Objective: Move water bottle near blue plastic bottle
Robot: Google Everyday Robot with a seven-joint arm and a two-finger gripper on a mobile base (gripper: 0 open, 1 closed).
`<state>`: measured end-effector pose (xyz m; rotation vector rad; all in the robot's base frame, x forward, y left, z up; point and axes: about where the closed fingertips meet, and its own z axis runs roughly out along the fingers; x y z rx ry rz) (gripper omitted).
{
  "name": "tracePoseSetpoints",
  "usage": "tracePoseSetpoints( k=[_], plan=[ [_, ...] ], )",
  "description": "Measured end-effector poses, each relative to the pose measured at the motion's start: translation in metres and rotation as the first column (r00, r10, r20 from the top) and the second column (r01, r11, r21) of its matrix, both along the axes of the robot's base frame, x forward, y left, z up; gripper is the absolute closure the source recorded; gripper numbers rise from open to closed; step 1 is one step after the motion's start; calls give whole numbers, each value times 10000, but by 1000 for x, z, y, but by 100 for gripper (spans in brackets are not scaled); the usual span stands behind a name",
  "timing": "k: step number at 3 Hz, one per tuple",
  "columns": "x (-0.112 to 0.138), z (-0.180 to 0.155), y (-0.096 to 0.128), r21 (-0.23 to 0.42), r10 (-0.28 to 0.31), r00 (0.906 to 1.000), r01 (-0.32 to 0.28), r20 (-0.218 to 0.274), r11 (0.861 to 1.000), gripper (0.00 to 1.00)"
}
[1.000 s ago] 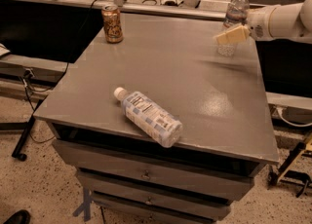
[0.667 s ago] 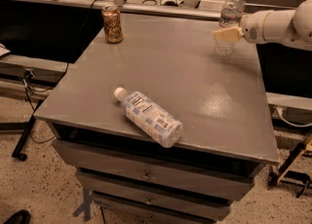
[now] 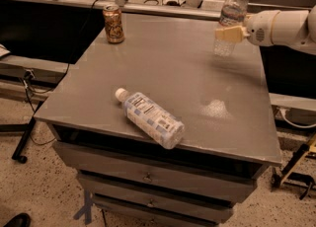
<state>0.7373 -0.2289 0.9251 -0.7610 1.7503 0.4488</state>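
The water bottle, slim, clear and white-capped, stands upright at the far right of the grey table. My gripper reaches in from the right on a white arm and sits at the bottle's middle, its tan finger across the front of the bottle. The blue plastic bottle, with a pale blue and white label and white cap, lies on its side near the table's front edge, cap pointing back left, far from the gripper.
A brown drink can stands at the table's far left corner. Drawers sit under the table top. Cables and a dark shelf lie to the left; metal frame legs stand behind the table.
My gripper has moved toward the water bottle, still level with its middle. The water bottle has shifted slightly left; the blue plastic bottle and can have not moved.
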Motion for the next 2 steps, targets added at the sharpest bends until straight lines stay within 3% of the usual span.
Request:
tracePoseSetpoints(
  k=[1,2],
  plan=[
    [-3,0,7,38,140,9999,-140,-9,9999,100],
    [-3,0,7,38,140,9999,-140,-11,9999,100]
  ],
)
